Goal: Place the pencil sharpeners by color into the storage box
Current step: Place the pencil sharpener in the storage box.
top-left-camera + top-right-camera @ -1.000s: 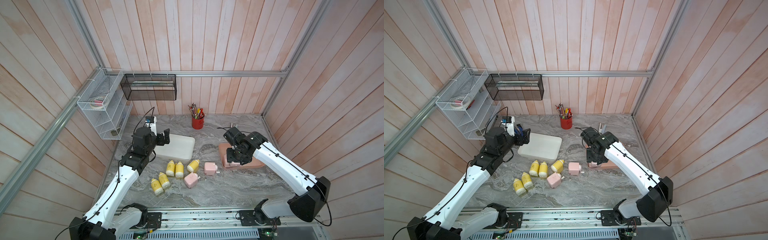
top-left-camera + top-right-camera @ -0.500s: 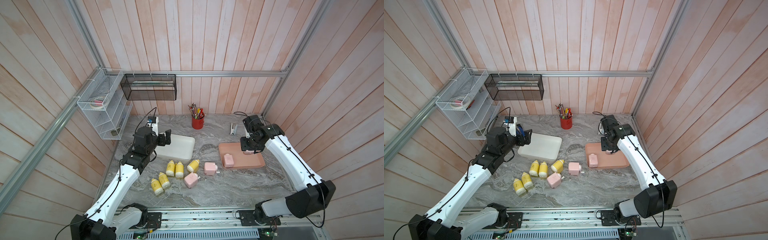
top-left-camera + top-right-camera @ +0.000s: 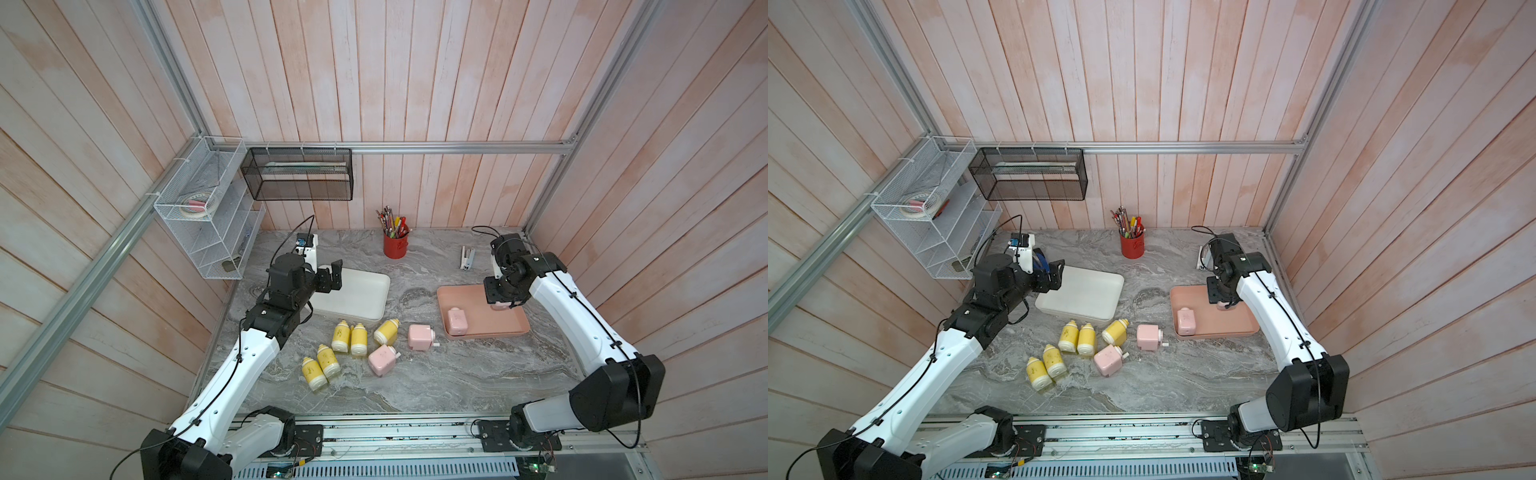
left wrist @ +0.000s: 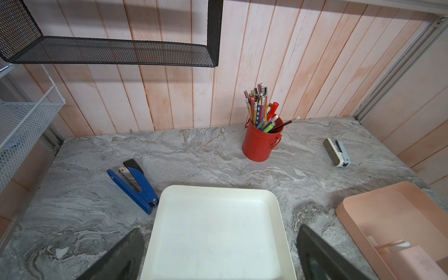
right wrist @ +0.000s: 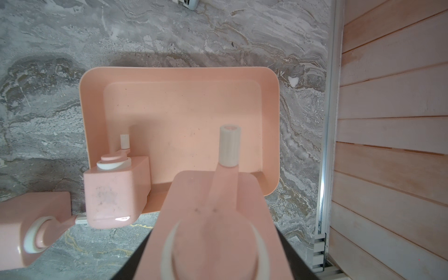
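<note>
right gripper [image 3: 500,297] clamped on a pink sharpener [image 5: 218,218], jaws part closed around its body, crank handle pointing straight out ahead of the fingers. you hold it above the pink tray [image 5: 194,109], over the back part; bare floor lies below and ahead of it. the other pink sharpener [image 3: 456,322] stands in the tray's front corner toward the middle of the table [image 3: 415,386], apart from the held one. judgement: next move is straight down, no sideways shift. left gripper [image 3: 332,277] jaws wide apart, empty, over the white tray [image 4: 218,218]; yellow sharpeners [image 3: 349,338] lie just in front of it, nearer that arm.
</note>
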`<state>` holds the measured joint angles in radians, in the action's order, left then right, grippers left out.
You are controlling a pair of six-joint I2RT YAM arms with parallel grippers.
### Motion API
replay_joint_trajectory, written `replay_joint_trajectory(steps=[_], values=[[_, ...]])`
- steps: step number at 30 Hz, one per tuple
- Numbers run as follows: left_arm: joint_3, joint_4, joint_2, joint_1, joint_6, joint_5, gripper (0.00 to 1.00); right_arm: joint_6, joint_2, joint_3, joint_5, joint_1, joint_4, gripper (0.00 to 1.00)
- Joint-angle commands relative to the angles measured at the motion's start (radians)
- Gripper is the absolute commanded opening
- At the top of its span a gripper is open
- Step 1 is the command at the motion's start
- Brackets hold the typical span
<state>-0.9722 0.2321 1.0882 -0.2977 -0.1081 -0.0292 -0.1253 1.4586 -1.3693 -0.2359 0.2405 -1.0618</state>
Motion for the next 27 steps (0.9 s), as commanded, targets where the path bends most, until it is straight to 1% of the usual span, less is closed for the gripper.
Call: replay_joint_trajectory(steps=[1,12,27], values=[[-0.015,-0.012,-0.025,-0.004,0.006,0.018,1.0,0.046,0.031,0.03,0.02,-0.003,0.045,0.51],[-0.013,-0.013,-0.021,-0.004,-0.001,0.032,1.0,0.047,0.109,0.141,0.092,-0.003,0.146,0.53],[-0.013,-0.015,-0.013,-0.008,-0.004,0.037,1.0,0.052,0.164,0.2,0.166,-0.003,0.213,0.53]])
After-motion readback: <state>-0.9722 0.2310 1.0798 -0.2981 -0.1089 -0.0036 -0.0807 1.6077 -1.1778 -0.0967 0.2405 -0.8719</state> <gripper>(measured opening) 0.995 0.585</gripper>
